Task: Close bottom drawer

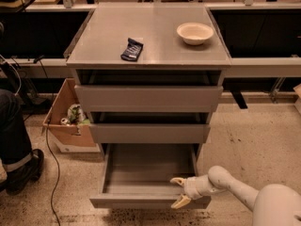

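- Camera view, the only one: tool (179, 192) sits low in frame, at the right end of the bottom drawer (131, 202) front.
- Tool state: released, two fingers spread. One finger (178, 180) is over the tray side and the other is on the outer face, with the front's top edge between them. It is not clamped.
- Bottom drawer: pulled well out toward the tool, with the tray interior running back and left from the tool. Nothing shows in the tray.
- Handling, judged: rigid flat panel on slides, light with nothing in it. The smooth grey face is likely slippery and has no handle, so push rather than grip.
- Contact point, judged: flat on the outer face, better left of the tool nearer the panel's middle. An off-centre shove at the right end may rack it.
- Above the tool: middle drawer front (149, 133), then the top drawer front (148, 98), both slightly out.
- Far above on the table (155, 18): bowl (194, 32) and dark packet (132, 49).
- Left of the tool: cardboard box (59, 126) on the floor.
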Motion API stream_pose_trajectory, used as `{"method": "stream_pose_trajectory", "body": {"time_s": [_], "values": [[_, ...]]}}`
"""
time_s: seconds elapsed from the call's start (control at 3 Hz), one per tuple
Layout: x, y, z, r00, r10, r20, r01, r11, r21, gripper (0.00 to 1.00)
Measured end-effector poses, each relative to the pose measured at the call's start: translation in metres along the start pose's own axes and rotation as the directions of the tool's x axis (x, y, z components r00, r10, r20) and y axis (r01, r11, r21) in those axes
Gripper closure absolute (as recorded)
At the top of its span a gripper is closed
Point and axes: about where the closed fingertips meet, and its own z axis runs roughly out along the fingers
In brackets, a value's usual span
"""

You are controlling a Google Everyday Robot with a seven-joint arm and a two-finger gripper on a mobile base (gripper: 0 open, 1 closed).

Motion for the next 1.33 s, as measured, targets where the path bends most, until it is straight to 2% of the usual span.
{"method": "stream_pose_trajectory", "body": {"time_s": [0.33, 1.0, 1.33], "values": [[-0.015, -0.009, 0.005, 0.999, -0.04, 0.005, 0.04, 0.9992, 0.003, 0.0], [-0.021, -0.023, 0.016, 0.997, -0.079, 0.008, 0.079, 0.9966, 0.024, 0.0], [-0.013, -0.032, 0.028, 0.995, -0.1, 0.002, 0.1, 0.994, 0.045, 0.17]]}}
